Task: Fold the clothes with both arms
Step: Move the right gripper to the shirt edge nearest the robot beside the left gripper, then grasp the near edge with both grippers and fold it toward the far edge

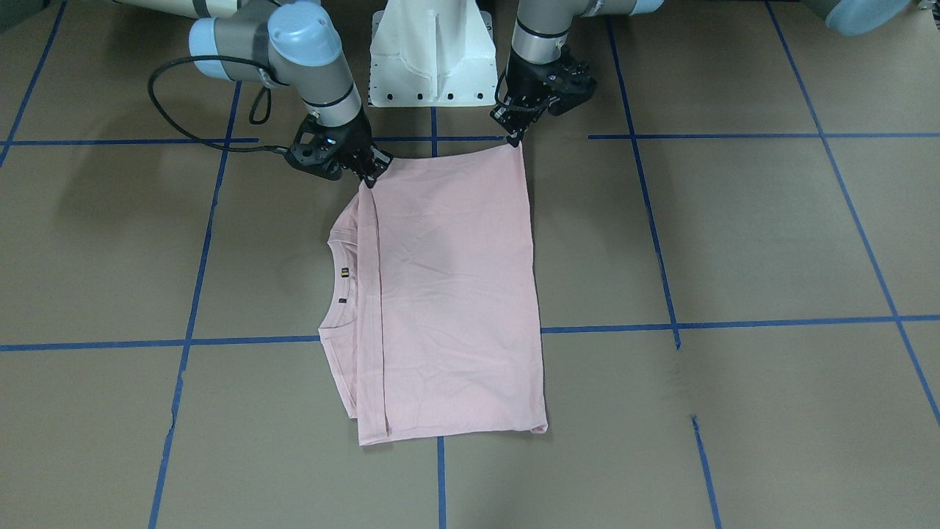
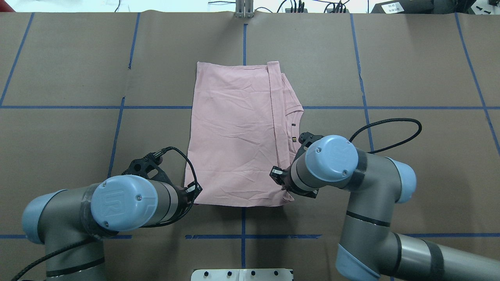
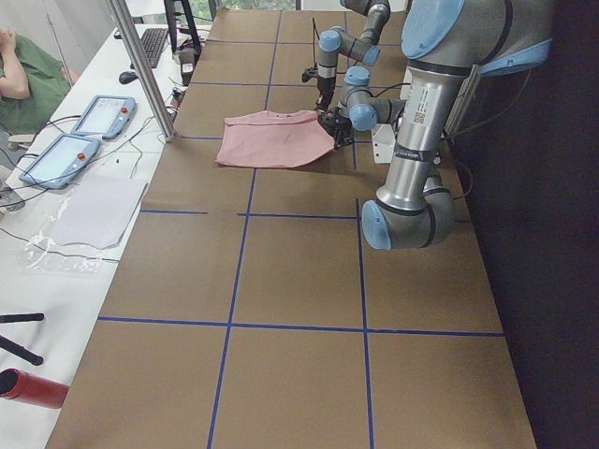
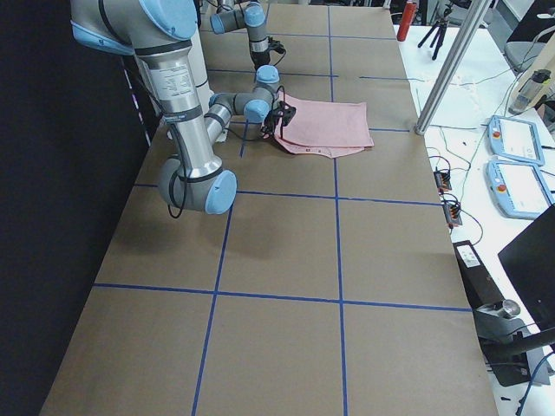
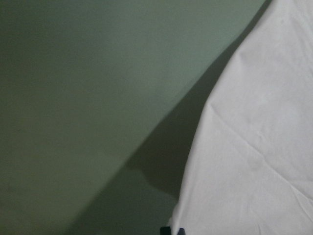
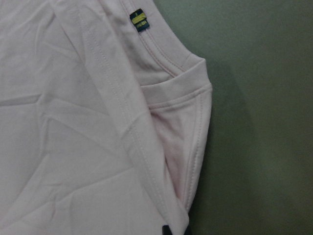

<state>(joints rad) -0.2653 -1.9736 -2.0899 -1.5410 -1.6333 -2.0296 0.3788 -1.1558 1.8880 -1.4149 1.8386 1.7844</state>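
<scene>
The pale pink T-shirt (image 1: 455,294) lies folded on the brown table, plain side up, with its collar and a small yellow tag (image 1: 343,273) showing at one side. It also shows in the overhead view (image 2: 234,132). My left gripper (image 1: 514,139) is shut on the shirt's corner nearest the robot, seen at the overhead view's left (image 2: 194,191). My right gripper (image 1: 371,178) is shut on the other near corner, beside the collar. In the right wrist view the seams and tag (image 6: 139,20) are close up. The print is hidden.
The white pedestal base (image 1: 429,51) stands just behind the shirt's near edge. Blue tape lines (image 1: 440,470) grid the table. An upright metal pole (image 3: 140,65), tablets (image 3: 103,114) and a seated person (image 3: 23,75) are beyond the table's far edge.
</scene>
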